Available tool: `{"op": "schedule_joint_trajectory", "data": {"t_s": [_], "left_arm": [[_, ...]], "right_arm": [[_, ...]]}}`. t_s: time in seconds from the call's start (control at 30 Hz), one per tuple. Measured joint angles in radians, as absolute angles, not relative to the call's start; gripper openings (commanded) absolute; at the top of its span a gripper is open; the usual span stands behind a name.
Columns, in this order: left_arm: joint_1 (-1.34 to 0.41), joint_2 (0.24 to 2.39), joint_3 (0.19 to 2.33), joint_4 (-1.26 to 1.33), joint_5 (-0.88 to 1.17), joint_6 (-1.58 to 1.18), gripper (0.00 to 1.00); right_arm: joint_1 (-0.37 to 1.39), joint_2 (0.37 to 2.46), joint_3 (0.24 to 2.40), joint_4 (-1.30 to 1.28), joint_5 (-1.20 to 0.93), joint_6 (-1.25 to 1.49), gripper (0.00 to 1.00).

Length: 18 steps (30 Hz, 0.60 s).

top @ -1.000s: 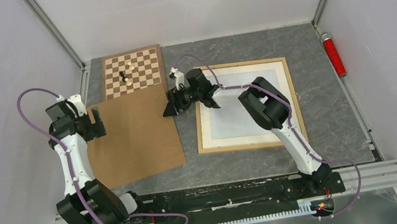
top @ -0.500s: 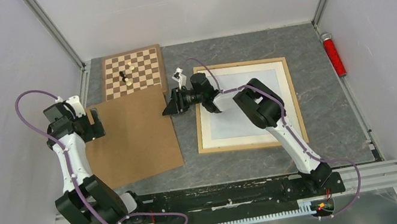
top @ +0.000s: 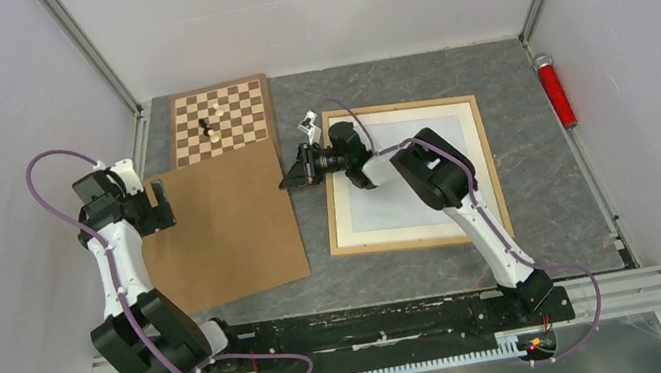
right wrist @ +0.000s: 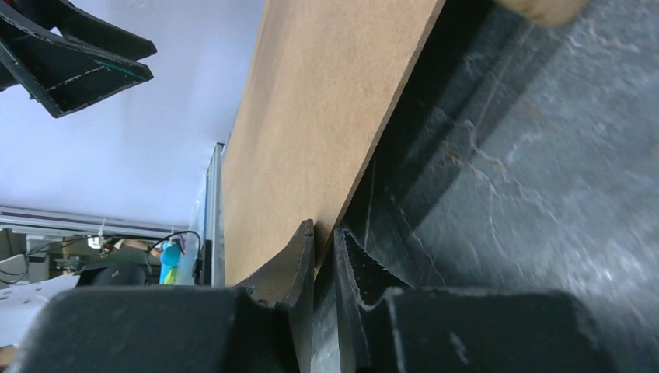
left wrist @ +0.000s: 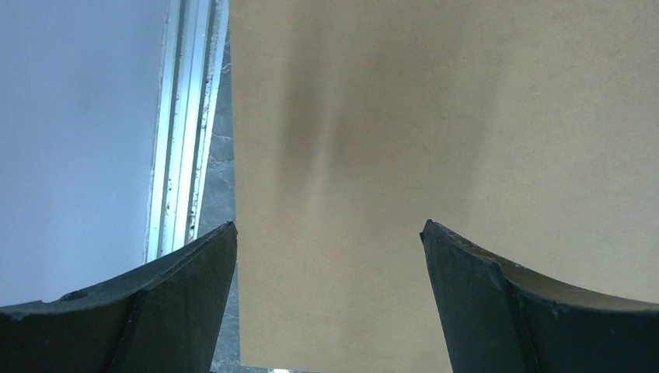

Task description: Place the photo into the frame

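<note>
Two claws | left claw (left wrist: pixel 328 225) spread wide over backing board (top: pixel 221 225) | right claw (right wrist: pixel 326 227) clamped on its right edge

Crowded left, open edges
The brown board (top: pixel 222 227) and chessboard (top: pixel 238 111) fill the table's (top: pixel 392 273) left side; the right end effector (top: pixel 289 180) blocks the gap beside the frame (top: pixel 487 160). Bare strips run along the near edge and between frame and red cylinder (top: pixel 554 91).
</note>
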<state>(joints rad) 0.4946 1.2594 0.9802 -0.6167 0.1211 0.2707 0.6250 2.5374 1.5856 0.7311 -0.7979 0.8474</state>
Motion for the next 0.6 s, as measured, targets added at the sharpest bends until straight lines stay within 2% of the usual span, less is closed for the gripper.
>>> {"op": "schedule_joint_trajectory", "data": {"t_s": [0.27,0.6], "left_arm": [[0.495,1.267,0.989,-0.614,0.146,0.270,0.94],[0.496,1.267,1.017,-0.608,0.186,0.270,0.94]], "right_arm": [[0.568,2.430,1.429,0.757,-0.807,0.929,0.00],[0.490,2.127,1.291,0.743,-0.772,1.013,0.00]]}}
